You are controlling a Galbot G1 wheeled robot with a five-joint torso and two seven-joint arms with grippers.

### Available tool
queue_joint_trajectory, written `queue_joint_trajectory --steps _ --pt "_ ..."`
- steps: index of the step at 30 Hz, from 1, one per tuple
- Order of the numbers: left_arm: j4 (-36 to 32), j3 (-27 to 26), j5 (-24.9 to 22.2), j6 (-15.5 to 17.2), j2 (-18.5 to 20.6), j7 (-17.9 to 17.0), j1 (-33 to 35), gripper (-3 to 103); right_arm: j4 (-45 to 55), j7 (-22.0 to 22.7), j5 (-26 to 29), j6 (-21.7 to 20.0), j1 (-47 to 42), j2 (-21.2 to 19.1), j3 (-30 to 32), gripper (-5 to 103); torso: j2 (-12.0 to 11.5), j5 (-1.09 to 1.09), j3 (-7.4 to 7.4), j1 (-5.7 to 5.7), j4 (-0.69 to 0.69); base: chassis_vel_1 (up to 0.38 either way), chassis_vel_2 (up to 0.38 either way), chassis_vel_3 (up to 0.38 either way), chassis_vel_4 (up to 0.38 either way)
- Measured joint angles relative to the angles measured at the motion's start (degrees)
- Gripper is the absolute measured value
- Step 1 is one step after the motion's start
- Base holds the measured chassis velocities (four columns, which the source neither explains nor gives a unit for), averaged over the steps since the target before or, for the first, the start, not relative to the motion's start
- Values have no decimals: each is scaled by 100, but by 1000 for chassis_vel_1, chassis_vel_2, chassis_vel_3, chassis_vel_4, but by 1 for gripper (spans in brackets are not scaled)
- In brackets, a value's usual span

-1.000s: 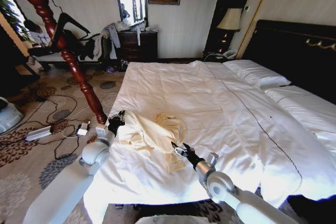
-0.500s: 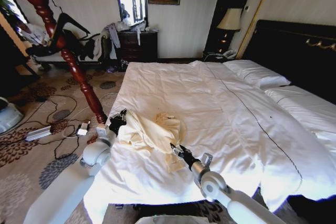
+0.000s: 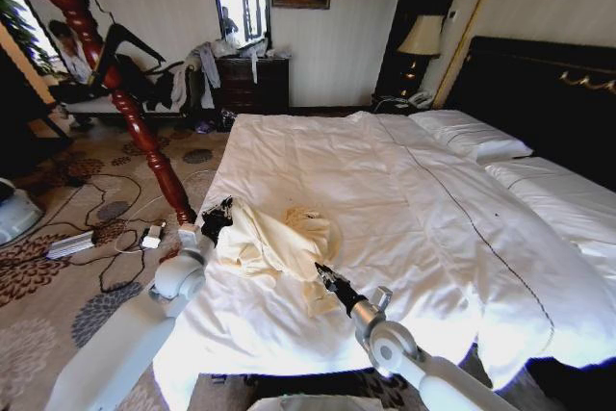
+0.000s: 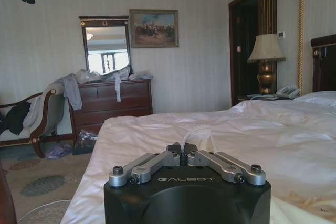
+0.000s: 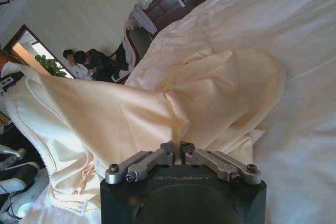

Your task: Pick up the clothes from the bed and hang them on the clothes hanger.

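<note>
The cream shirt [image 3: 279, 238] lies crumpled near the bed's [image 3: 414, 190] foot-left corner. My left gripper [image 3: 216, 219] sits at the shirt's left edge, which rises to it. In the left wrist view its fingers [image 4: 182, 148] are shut with a thin pale sliver of fabric at the tips. My right gripper [image 3: 323, 274] is at the shirt's lower right hem. In the right wrist view its shut tips [image 5: 176, 146] press into the cream fabric [image 5: 199, 93], whose folds run toward them. The black clothes hanger [image 3: 123, 42] hangs on the wooden stand at the far left.
The red-brown coat stand [image 3: 144, 132] rises just left of the bed corner. Cables and a power strip [image 3: 72, 243] lie on the patterned carpet. A dresser [image 3: 252, 84] and a chair with grey garments stand at the back wall. A lamp [image 3: 420, 38] stands by the dark headboard.
My right gripper's fingers have drawn together at the shirt's hem, and its arm has slid slightly left and lower. The left gripper has barely moved.
</note>
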Motion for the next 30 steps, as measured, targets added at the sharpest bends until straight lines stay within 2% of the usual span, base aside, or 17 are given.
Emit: queue_joint_trajectory --steps 1,3,7,10,11,13,14,16,17,18,19,22,23,26,27,30 --pt "0 0 0 0 0 0 0 1 0 0 0 0 0 0 0 8 0 0 0 0 0 0 0 0 0" --pt "21 34 -16 7 -2 -13 -55 1 -1 -49 -37 28 -50 -27 44 1 0 0 0 0 0 0 0 0 0" --pt "46 78 -29 11 -5 -22 -119 1 28 -182 -11 138 -107 -45 151 0 0 1 0 0 0 0 0 0 0" --pt "49 108 -43 13 2 -27 -168 1 242 -612 127 398 -113 -56 504 0 0 1 0 0 0 0 0 0 0" --pt "49 108 -43 13 2 -27 -168 1 242 -612 127 398 -113 -56 504 0 0 1 0 0 0 0 0 0 0" --pt "21 116 -53 13 22 -24 -181 1 589 -979 492 586 17 -130 972 0 0 1 0 0 0 0 0 0 0" --pt "21 116 -53 13 22 -24 -181 1 589 -979 492 586 17 -130 972 0 0 1 0 0 0 0 0 0 0" --pt "-11 118 -62 3 35 -15 -196 1 947 -1072 887 677 231 -284 1318 0 0 1 0 0 1 0 0 0 0" --pt "-57 122 -90 -30 40 11 -226 1 1300 -1061 1304 723 451 -512 1614 0 0 1 1 0 3 0 0 0 0" --pt "-57 122 -90 -30 40 11 -226 1 1300 -1061 1304 723 451 -512 1614 0 0 1 1 0 3 0 0 0 0" --pt "-87 127 -113 -69 42 44 -249 1 1475 -1016 1542 734 557 -651 1755 0 0 0 0 0 3 0 0 0 0" --pt "-221 165 -170 -330 104 244 -387 1 2175 -768 2599 730 1130 -1279 2419 0 0 0 0 0 -1 0 0 0 0" --pt "-221 165 -170 -330 104 244 -387 1 2175 -768 2599 730 1130 -1279 2419 0 0 0 0 0 -1 0 0 0 0" --pt "-375 178 -285 -528 268 438 -495 1 2421 -648 3323 694 1961 -1733 2775 0 0 0 0 0 0 0 0 0 0" --pt "-375 178 -285 -528 268 438 -495 1 2421 -648 3323 694 1961 -1733 2775 0 0 0 0 0 0 0 0 0 0" --pt "-480 149 -374 -664 438 622 -575 1 2278 -557 3789 653 3127 -1975 2795 0 0 -1 0 0 2 0 0 0 0"
